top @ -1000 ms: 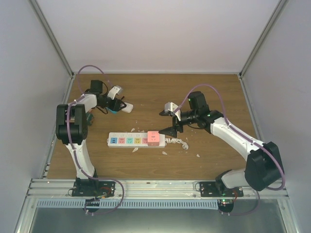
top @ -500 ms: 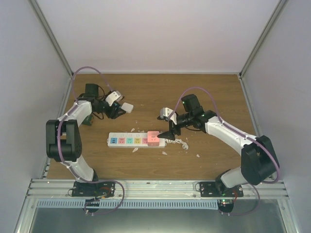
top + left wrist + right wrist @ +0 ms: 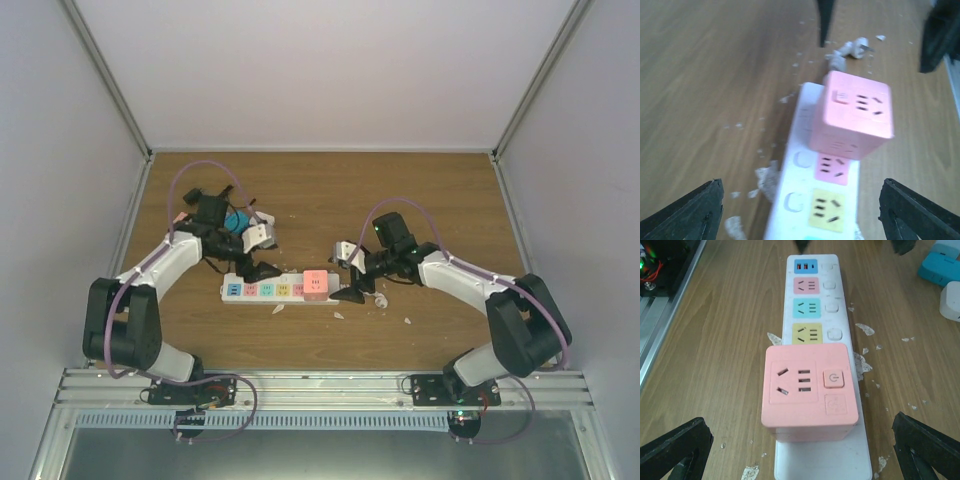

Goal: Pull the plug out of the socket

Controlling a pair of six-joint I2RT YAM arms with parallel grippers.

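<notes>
The socket, a long white power strip (image 3: pixel 262 290) with coloured faces, lies mid-table. A pink cube plug (image 3: pixel 316 283) sits plugged in at its right end, and the coiled white cord (image 3: pixel 378 296) lies beyond that. My left gripper (image 3: pixel 255 269) is open, low over the strip's left half, touching nothing. My right gripper (image 3: pixel 350 280) is open at the cube end, its fingers to the right of and apart from the cube. The left wrist view shows the strip (image 3: pixel 805 200), cube (image 3: pixel 855 117) and gripper (image 3: pixel 800 220). The right wrist view shows the cube (image 3: pixel 807 385), strip (image 3: pixel 812 300) and gripper (image 3: pixel 802 460).
A blue block (image 3: pixel 236 221) and a small white block (image 3: pixel 264 219) lie behind the left gripper; they also show in the right wrist view as blue (image 3: pixel 940 267) and white (image 3: pixel 952 300). White paper scraps (image 3: pixel 340 315) litter the wood around the strip. Enclosure walls stand on three sides.
My left arm has swung from the back left, by the blue and white blocks, forward to the strip. My right gripper has come down at the cube end.
</notes>
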